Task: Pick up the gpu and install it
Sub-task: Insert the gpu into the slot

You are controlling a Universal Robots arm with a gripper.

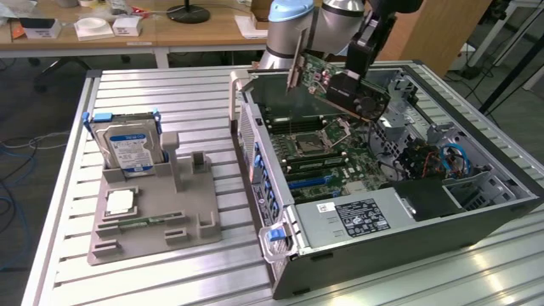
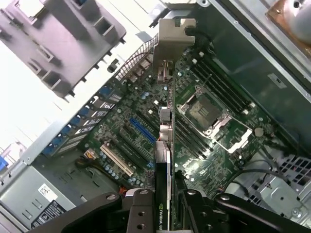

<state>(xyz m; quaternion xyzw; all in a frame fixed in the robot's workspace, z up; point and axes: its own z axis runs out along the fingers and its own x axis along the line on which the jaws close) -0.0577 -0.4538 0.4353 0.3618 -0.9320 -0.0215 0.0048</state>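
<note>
gpu [image 1: 344,83] (in fingers [image 2: 141,213]) over motherboard [image 1: 327,159]

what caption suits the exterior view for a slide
The gpu, gripped in the jaws, hangs tilted above the open computer case.

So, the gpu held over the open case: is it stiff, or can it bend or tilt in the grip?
The gpu is probably stiff: it hangs tilted from the gripper without sagging. Its metal bracket sits far from the grip, so it may pivot if bumped. The bare circuitry looks fragile.
</note>
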